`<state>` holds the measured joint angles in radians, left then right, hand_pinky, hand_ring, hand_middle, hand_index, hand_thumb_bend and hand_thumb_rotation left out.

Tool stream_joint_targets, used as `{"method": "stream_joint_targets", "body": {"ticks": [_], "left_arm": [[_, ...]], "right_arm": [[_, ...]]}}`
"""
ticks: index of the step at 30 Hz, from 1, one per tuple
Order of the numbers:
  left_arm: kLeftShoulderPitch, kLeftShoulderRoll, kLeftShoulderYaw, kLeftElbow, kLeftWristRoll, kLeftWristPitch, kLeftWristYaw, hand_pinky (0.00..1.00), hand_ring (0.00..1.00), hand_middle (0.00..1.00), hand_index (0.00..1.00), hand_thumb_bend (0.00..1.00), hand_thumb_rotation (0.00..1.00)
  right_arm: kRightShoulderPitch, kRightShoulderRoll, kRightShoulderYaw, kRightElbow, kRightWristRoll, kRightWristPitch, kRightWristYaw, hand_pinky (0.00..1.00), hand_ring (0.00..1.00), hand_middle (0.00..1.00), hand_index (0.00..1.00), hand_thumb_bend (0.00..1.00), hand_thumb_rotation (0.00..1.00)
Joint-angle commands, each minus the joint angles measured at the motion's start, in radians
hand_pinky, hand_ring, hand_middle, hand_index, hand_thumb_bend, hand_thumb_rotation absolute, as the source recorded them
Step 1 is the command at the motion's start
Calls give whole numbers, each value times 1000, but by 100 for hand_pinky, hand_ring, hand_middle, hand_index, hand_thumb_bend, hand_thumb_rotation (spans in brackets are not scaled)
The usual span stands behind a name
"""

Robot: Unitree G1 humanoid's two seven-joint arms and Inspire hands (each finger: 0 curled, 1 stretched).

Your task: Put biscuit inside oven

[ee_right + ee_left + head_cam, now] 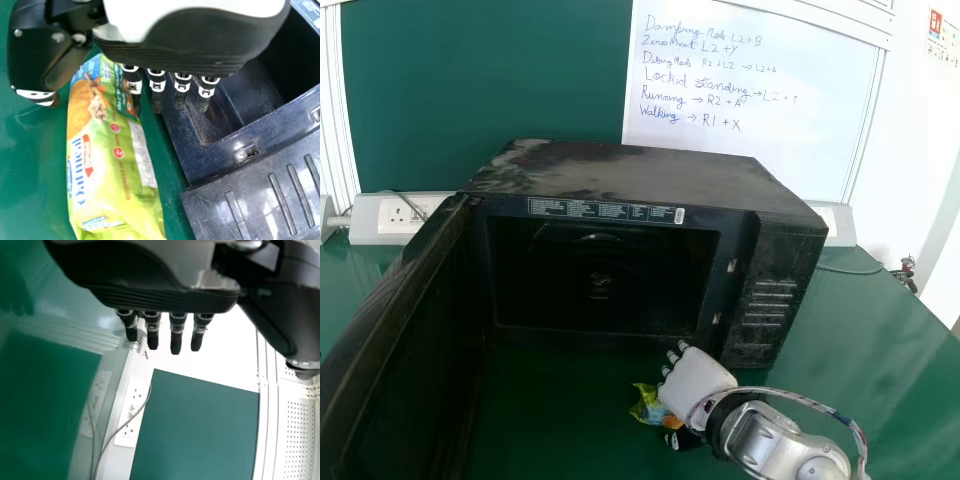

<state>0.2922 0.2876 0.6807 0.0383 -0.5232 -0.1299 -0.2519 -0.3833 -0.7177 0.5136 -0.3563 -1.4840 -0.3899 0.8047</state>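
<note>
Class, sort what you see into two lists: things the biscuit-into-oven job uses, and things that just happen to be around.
For the job:
- biscuit packet, on the table
- oven, door open
- right hand, at the packet

Just around:
- whiteboard behind the oven
- wall socket
- thin cable

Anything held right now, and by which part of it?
Left hand: nothing. Right hand: can't tell; one end of the biscuit packet sits between thumb and straight fingers.
</note>
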Motion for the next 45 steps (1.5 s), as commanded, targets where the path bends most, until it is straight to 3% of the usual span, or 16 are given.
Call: {"method": "stream_joint_targets", "body": {"ticks": [1, 23, 28, 31, 34, 45], "left_arm": [[-9, 13, 8, -5, -6, -3, -10, 83, 88, 89, 95, 94, 75], [-5, 6, 8, -27, -10, 11, 0, 82, 88, 89, 95, 93, 74], [-4, 8, 7, -28, -5, 15, 3, 82, 88, 89, 95, 93, 75], [-5, 8, 6, -24, -4, 8, -2, 82, 88, 89, 95, 93, 75], [-2, 8, 4, -29, 3, 10, 3, 82, 88, 89, 94, 92, 76], [-4, 5, 1, -35, 2, 14, 3, 83, 88, 89, 95, 93, 76]], "right_arm": [[22, 2, 31, 28, 22, -31, 20, 100, 100, 97, 83, 78, 49], [-9, 45, 66, 110, 9, 3, 19, 100, 100, 96, 84, 83, 48], [-6, 39, 58, 113, 42, -8, -25, 100, 99, 94, 81, 78, 46], [24, 63, 19, 138, 112, 28, -106, 87, 88, 86, 66, 79, 28], [29, 72, 11, 157, 137, 48, -131, 75, 80, 81, 61, 78, 27], [28, 64, 20, 169, 152, 58, -154, 73, 77, 79, 57, 85, 21]]}}
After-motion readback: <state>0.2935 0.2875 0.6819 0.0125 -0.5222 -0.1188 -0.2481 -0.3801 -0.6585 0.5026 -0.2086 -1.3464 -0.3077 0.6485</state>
